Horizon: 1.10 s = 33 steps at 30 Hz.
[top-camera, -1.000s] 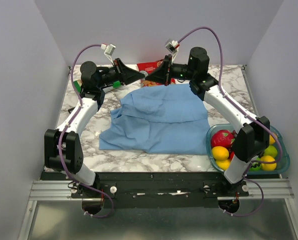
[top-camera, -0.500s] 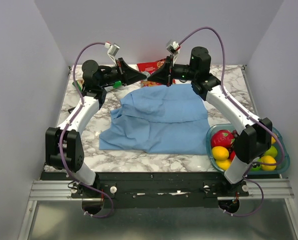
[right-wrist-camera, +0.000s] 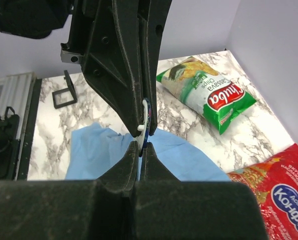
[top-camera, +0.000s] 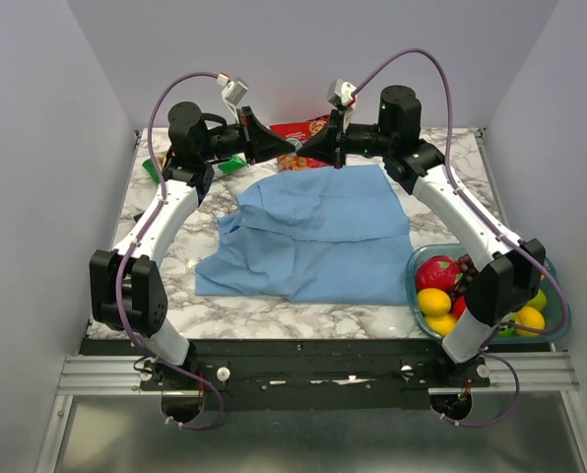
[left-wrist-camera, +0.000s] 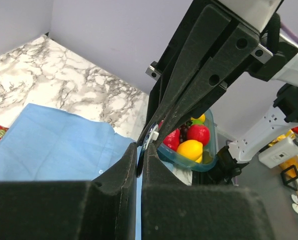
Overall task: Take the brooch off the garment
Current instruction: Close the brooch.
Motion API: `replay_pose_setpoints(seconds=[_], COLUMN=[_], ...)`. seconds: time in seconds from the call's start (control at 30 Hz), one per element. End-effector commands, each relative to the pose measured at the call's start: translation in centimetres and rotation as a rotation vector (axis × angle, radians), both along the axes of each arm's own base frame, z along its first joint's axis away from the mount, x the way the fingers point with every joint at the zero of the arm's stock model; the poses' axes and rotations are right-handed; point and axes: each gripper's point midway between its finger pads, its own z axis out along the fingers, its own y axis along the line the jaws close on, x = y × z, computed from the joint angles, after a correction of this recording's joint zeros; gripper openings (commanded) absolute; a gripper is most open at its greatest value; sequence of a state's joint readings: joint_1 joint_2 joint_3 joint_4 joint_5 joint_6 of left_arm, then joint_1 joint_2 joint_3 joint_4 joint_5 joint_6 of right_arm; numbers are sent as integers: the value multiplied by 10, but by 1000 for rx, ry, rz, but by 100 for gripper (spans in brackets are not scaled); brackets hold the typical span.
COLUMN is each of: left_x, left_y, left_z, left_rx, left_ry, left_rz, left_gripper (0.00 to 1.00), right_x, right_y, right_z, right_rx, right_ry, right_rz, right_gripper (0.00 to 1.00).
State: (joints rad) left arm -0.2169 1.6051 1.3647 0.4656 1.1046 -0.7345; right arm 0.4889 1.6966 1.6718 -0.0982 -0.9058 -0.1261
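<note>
The brooch is a small round dark blue pin with a white back, seen edge-on and held above the table where both grippers' tips meet. My left gripper is shut on the brooch. My right gripper is shut on the brooch too. The garment is a light blue cloth spread across the middle of the table, its far edge lying flat below the tips. From above, the left gripper and the right gripper point at each other. The brooch is hidden there.
A clear tub of fruit stands at the near right beside the right arm. A red snack bag lies behind the grippers. A green chip bag rests at the far left of the table.
The left gripper moved right to meet the right gripper's tip and closed on the brooch. Both arms stayed at about the same height.
</note>
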Motion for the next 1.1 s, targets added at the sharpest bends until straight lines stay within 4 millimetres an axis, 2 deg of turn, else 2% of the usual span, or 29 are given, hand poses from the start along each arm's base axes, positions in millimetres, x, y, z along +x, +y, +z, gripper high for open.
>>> replay_pose_setpoints(seconds=[0.0,0.3,0.57,0.83,1.07], left_x=[13,10,13,14,15], left_y=[-27,-26,-22,-24,-25], left_z=[-30,-40,-46,-39,-39], left_rx=[94,176,238,235,246], left_ry=[66,52,28,9,-5], left_rz=[83,127,168,170,171], left_gripper=[0,0,6,17,17], right_x=[-74,-78,-82,-84,-85], right_y=[36,43,46,50,53], right_z=[40,39,40,38,39], right_rx=[45,45,46,44,47], right_ry=[-167,-173,-174,-175,-180], right_rz=[266,279,287,292,302], right_gripper=[0,0,0,0,0])
